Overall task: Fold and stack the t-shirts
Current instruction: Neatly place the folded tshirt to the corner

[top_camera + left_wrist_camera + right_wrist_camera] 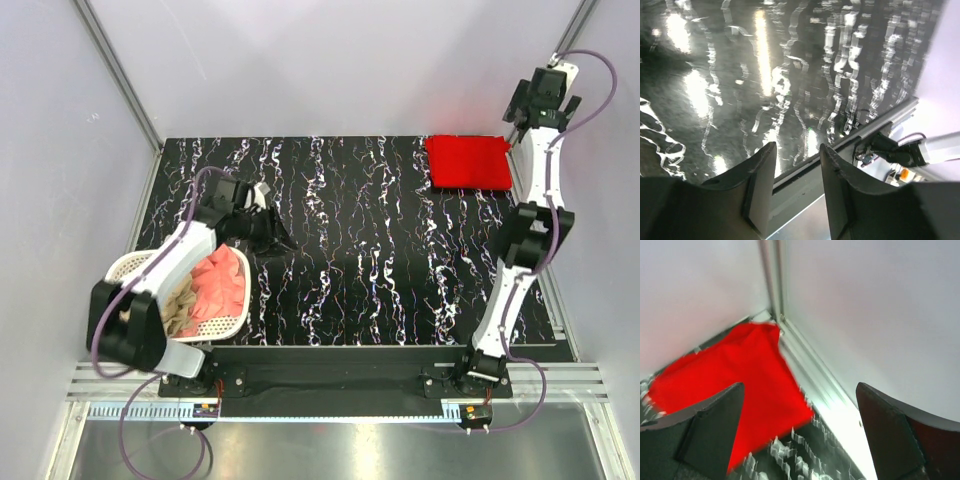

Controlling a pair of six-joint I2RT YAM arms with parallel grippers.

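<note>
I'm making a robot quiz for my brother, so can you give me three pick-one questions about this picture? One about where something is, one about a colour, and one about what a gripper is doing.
1. Where on the table is the red t-shirt?
A. near left corner
B. far right corner
C. the middle

2. What colour is the biggest cloth showing in the white basket?
A. pink
B. blue
C. green

3. How is the right gripper?
A. shut on the shirt
B. open, holding nothing
C. shut on a sock

Answers:
1 B, as the top view shows it folded in the far right corner.
2 A, as the pink cloth fills most of the basket.
3 B, as its wrist view shows the fingers wide apart with nothing between them.
</note>
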